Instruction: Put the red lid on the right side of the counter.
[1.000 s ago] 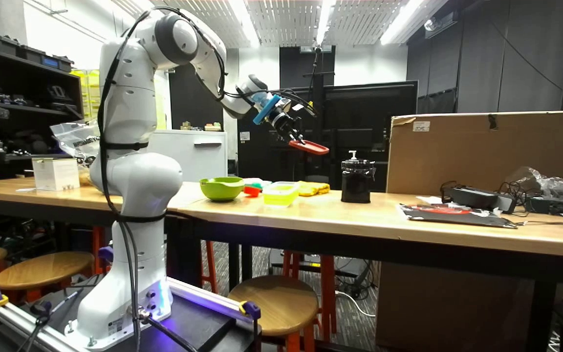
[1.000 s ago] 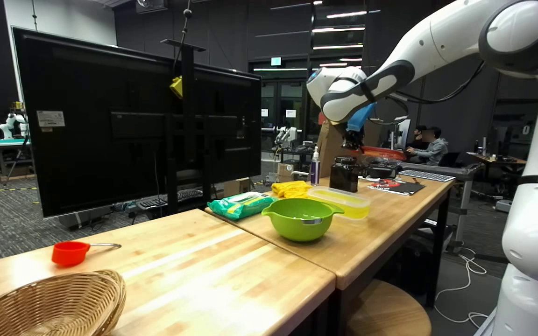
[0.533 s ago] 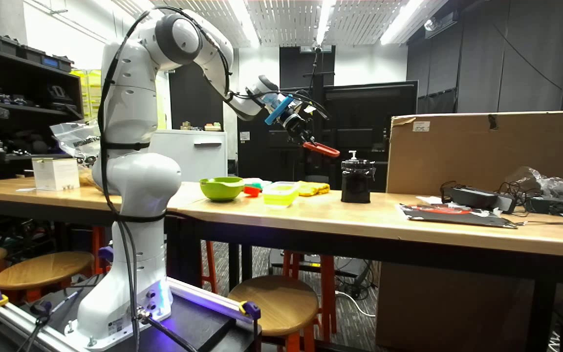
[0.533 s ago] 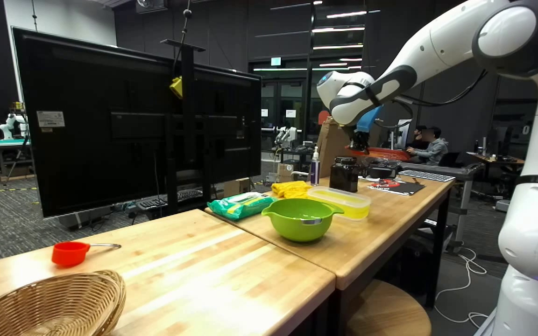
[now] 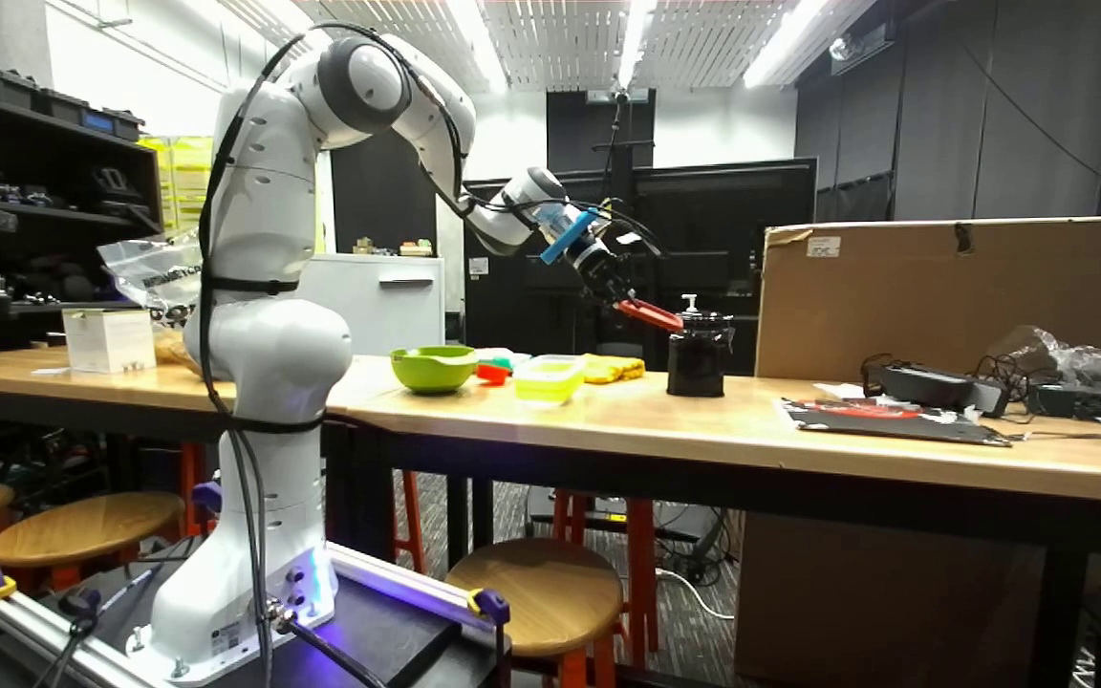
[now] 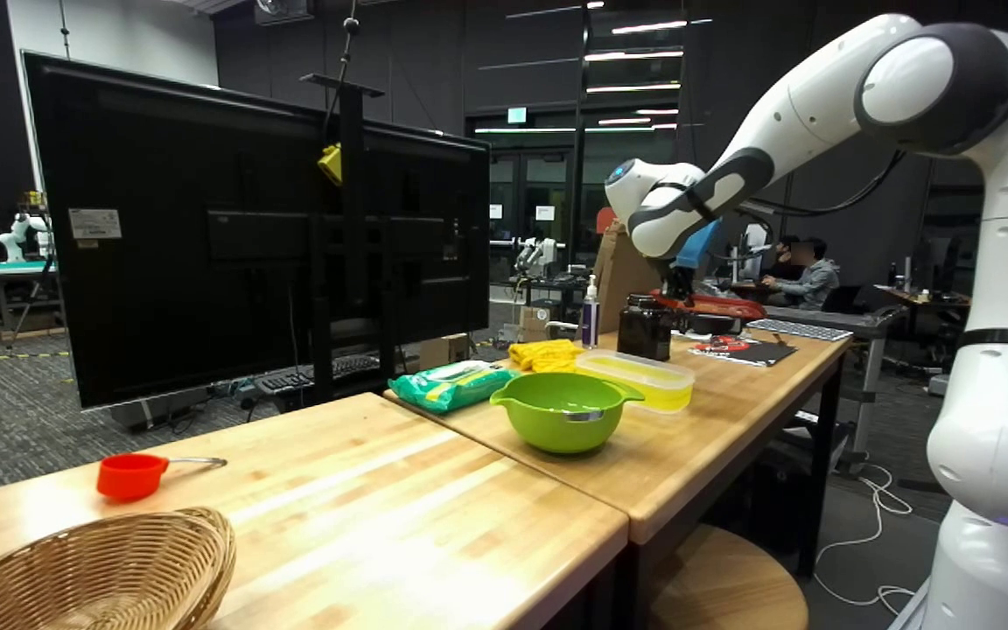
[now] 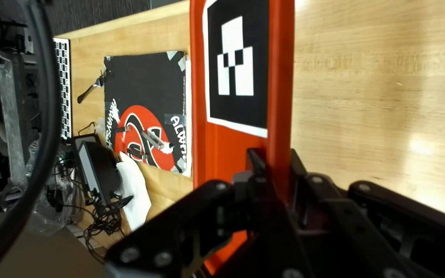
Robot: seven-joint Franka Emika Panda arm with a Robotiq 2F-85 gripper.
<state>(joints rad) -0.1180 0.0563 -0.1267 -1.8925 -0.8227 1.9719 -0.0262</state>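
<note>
Red lid point(image 7: 222, 143), long, raised at its rims and bearing a black-and-white marker point(image 7: 238, 65), held by the gripper point(image 7: 278, 166), whose jaws we see pinched on one long rim in the wrist view. We find the lid aloft, above the counter point(image 5: 598, 430); in an exterior view it slants, its free end lower than the held end. That free end meets the outline of a dark jar point(image 5: 697, 368) there, and whether the two touch we cannot tell. Also in the wrist view, we note a black board point(image 7: 145, 77) printed with a red circle, a slim utensil point(image 7: 89, 90) and a keyboard point(image 7: 63, 88). In both exterior views we observe a lime-green bowl point(image 6: 556, 430), a yellow container point(image 6: 670, 398) and a bunched yellow cloth point(image 6: 546, 354) on the counter. On an adjoining worktop point(image 6: 338, 516), in an exterior view, we see a red measuring cup point(image 6: 132, 475) and a wicker basket point(image 6: 206, 560).
</note>
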